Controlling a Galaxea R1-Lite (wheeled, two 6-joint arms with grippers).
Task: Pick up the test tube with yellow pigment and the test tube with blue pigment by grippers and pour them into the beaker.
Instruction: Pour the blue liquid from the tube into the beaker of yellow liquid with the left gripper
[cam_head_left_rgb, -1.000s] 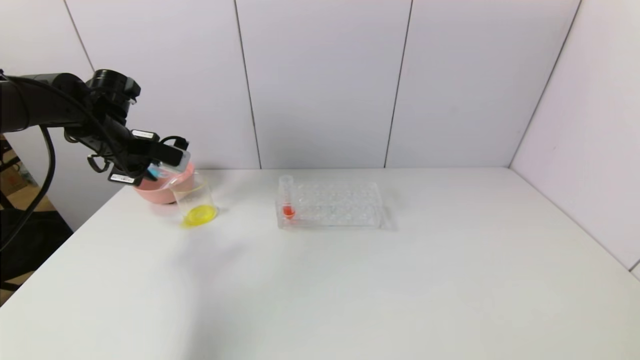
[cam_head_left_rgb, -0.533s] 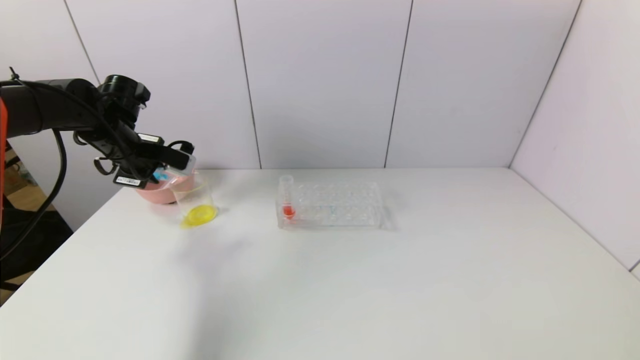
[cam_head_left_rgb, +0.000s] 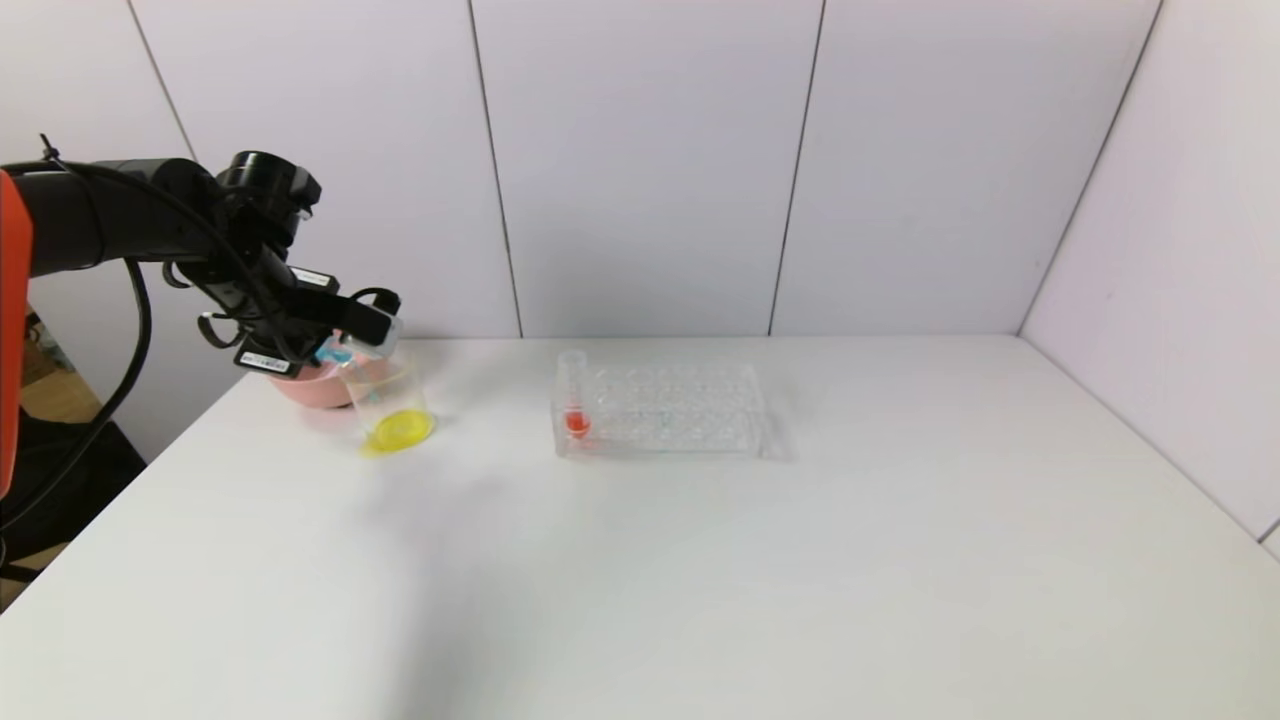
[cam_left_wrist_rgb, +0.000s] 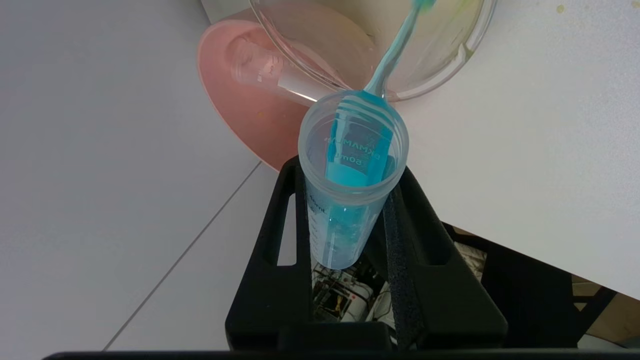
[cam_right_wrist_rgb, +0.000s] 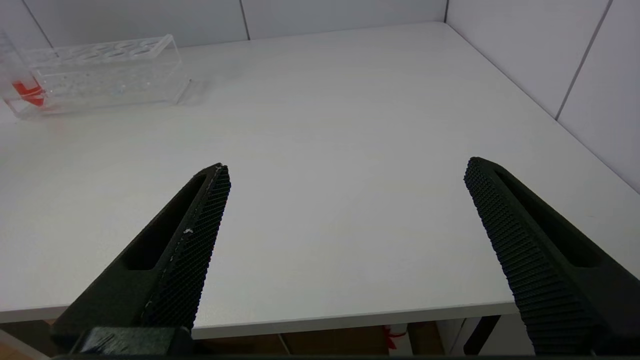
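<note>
Slim clear blue-pigment test tube (cam_left_wrist_rgb: 350, 200) clamped tilted in left gripper (cam_left_wrist_rgb: 350, 220), blue liquid streaming into clear glass beaker (cam_head_left_rgb: 388, 405); right gripper (cam_right_wrist_rgb: 345, 200) fingers apart, nothing held.

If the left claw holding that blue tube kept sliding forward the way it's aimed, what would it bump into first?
Probably the beaker: the left gripper, shut on the test tube with blue pigment, points at its rim, and the tube's mouth would likely touch first. The pink bowl sits beside that line; depth is uncertain.

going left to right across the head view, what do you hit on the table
left gripper tipping the test tube with blue pigment → beaker with yellow liquid in it → red-liquid tube at the rack's left end → clear tube rack. The pink bowl overlaps gripper and beaker, so it is left out.
</note>
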